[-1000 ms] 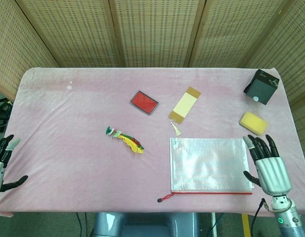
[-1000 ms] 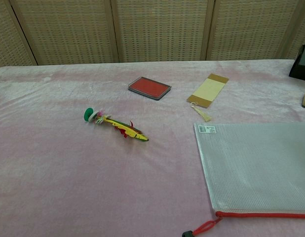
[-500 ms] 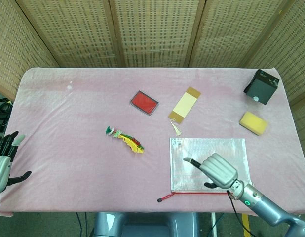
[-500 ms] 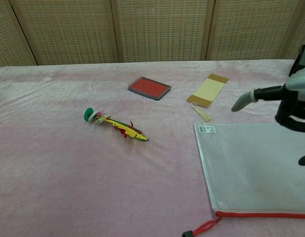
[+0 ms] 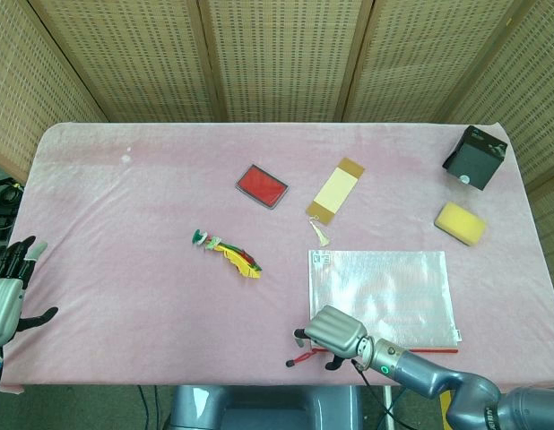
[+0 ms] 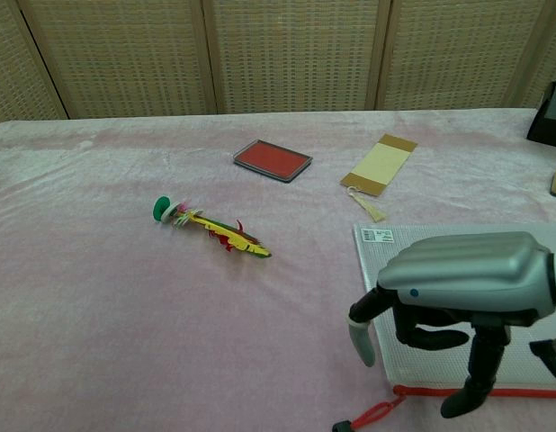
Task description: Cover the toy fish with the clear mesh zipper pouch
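Now the right hand (image 6: 458, 301) has slid from the middle of the clear mesh zipper pouch (image 5: 380, 294) to its near left corner. Its fingers (image 6: 361, 340) are apart, pointing down over the red zipper edge, holding nothing. The toy fish (image 5: 229, 252) lies well off to the left of those fingers, uncovered. The left hand (image 5: 6, 288) waits at the left table (image 5: 151, 197) edge, fingers spread.
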Robot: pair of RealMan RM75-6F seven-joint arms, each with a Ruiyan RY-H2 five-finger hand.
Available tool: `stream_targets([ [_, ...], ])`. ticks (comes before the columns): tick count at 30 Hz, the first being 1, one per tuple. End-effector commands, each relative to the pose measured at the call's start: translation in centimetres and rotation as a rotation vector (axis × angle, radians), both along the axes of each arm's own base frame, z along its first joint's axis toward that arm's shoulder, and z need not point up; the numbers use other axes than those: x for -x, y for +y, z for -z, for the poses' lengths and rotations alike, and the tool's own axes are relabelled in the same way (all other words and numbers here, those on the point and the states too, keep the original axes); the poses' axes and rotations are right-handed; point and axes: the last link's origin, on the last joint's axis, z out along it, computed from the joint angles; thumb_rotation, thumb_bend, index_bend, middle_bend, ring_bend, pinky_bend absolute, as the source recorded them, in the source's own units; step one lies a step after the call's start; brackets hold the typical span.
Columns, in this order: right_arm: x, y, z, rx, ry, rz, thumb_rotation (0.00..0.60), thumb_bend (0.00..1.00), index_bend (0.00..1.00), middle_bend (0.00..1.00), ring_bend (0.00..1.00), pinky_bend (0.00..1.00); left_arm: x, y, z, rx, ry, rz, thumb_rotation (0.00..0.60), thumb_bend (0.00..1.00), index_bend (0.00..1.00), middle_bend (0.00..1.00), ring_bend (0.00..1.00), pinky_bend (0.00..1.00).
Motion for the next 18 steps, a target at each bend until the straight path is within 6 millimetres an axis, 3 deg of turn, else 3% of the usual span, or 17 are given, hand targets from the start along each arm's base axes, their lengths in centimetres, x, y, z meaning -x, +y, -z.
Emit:
stream_targets([
  [1, 0.1, 0.2, 1.6, -0.014, 0.022, 0.005, 0.600, 0.33, 0.47, 0.97, 0.94, 1.00, 0.0, 0.0, -0.1, -0.002, -0.002, -0.002, 0.600, 0.00, 0.00, 0.00, 0.00, 0.00],
  [18, -1.2, 0.2, 4.9, -0.040, 0.046, 0.029, 0.600, 0.40, 0.49, 0.97, 0.94, 1.00, 0.1, 0.2, 0.1, 0.000, 0.004, -0.010, 0.600, 0.00, 0.00, 0.00, 0.00, 0.00],
])
